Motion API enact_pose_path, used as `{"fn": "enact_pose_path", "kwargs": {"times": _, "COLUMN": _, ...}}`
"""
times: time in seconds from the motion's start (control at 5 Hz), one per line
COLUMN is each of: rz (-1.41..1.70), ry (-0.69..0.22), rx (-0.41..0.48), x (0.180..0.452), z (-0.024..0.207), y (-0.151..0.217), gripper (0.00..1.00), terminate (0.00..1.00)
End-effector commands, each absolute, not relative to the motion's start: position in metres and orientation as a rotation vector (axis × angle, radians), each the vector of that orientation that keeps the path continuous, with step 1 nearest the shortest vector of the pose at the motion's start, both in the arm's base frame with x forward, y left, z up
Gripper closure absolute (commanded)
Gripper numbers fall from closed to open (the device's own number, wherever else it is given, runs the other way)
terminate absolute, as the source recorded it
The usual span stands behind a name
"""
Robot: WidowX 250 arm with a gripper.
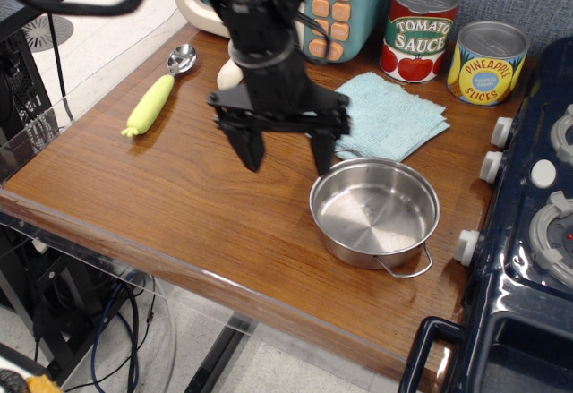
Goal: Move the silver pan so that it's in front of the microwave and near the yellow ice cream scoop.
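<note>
Gripper [286, 151] hangs over the table [179, 196] with fingers spread apart, nothing between them, one finger [322, 149] close by the pan [374, 212] rim at ten o'clock. The pan sits empty near the front edge, just below the cloth [385, 115]. Scoop [157, 98] lies well apart at nine o'clock; microwave [336, 4] stands at twelve, behind the arm.
</note>
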State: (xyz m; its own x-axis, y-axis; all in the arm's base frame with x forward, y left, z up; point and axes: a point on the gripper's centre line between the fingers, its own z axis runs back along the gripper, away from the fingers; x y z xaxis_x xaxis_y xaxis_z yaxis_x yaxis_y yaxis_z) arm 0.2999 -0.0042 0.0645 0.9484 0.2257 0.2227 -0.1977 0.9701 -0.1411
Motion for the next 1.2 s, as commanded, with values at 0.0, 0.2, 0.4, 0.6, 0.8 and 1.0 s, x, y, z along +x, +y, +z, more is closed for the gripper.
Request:
{"fn": "enact_pose_path", "kwargs": {"times": 0.0, "rz": 0.179, "ry": -0.214, "rx": -0.119, "x": 0.297, "z": 0.050, "y": -0.007, "gripper": 0.00, "terminate": 0.00}}
{"fn": "enact_pose_path", "kwargs": {"times": 0.2, "rz": 0.150, "ry": -0.190, "rx": -0.123, "x": 0.301, "z": 0.037, "y": -0.010, "gripper": 0.00, "terminate": 0.00}}
{"fn": "enact_pose_path", "kwargs": {"times": 0.4, "rz": 0.115, "ry": -0.165, "rx": -0.139, "x": 0.305, "z": 0.027, "y": -0.019, "gripper": 0.00, "terminate": 0.00}}
{"fn": "enact_pose_path", "kwargs": {"times": 0.6, "rz": 0.087, "ry": -0.165, "rx": -0.139, "x": 0.309, "z": 0.024, "y": -0.024, "gripper": 1.00, "terminate": 0.00}}
{"fn": "enact_pose_path", "kwargs": {"times": 0.8, "rz": 0.076, "ry": -0.172, "rx": -0.134, "x": 0.310, "z": 0.026, "y": -0.025, "gripper": 1.00, "terminate": 0.00}}
{"fn": "enact_pose_path", "kwargs": {"times": 1.0, "rz": 0.080, "ry": -0.174, "rx": -0.130, "x": 0.310, "z": 0.028, "y": -0.024, "gripper": 1.00, "terminate": 0.00}}
